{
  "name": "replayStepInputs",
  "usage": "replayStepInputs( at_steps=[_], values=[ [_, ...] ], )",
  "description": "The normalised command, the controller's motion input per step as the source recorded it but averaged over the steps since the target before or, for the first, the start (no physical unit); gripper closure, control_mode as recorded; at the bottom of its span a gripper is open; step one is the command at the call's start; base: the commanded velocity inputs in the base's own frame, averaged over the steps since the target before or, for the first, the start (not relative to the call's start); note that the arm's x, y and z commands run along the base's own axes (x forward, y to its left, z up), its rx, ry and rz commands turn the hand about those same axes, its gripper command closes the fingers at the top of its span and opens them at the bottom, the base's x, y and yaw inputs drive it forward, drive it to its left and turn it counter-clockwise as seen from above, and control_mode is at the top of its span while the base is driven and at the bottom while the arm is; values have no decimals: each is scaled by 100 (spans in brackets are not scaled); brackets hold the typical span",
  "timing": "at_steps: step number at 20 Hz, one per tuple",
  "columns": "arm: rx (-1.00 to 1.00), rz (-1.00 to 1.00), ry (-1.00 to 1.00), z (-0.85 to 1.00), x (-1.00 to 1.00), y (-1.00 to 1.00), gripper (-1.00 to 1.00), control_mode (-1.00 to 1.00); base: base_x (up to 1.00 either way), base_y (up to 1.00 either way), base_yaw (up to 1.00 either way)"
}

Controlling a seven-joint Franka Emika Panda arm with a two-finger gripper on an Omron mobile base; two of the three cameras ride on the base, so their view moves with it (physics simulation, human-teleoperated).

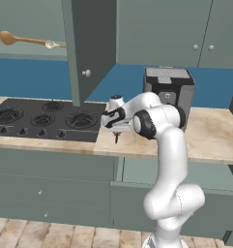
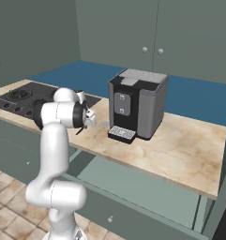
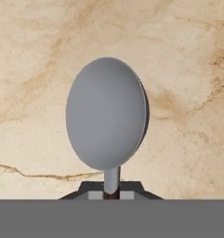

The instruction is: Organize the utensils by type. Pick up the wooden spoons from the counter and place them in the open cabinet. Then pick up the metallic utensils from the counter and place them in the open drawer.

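Fingers (image 3: 111, 194) clenched on the neck of the round-headed metal utensil (image 3: 106, 114), centre of hand view, over the tabletop (image 3: 39, 69). Risk: thin neck grip may let it swivel or slip before the drawer (image 2: 133, 185), lower right

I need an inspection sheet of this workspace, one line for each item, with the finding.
Surface: beige marbled counter, bare stone beside the machine.
Job's things: large wooden spoon lies on the shelf of the open cabinet; round-headed metal utensil sits in the fingers, its head over the counter; pale spoon lies on the shelf; drawer open below the counter.
Clutter: coffee machine; stove.
Grippers: gripper shut on the utensil's handle.
Cables: nothing seen.
Surroundings: blue wall, grey-green cabinets, tiled floor.
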Motion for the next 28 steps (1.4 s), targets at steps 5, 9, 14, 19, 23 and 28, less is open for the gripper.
replayStepInputs(
  at_steps=[5,9,14,19,23,28],
  values=[
    [0,0,-9,19,-47,-31,100,-100,0,0,0],
    [0,0,-24,59,-56,-1,100,-100,0,0,0],
    [0,0,-23,54,-74,0,100,-100,0,0,0],
    [3,0,-9,40,-78,-10,100,-100,0,0,0],
    [4,0,-1,56,-65,-11,100,-100,0,0,0],
    [5,-1,0,61,-63,-8,100,-100,0,0,0]
  ],
)
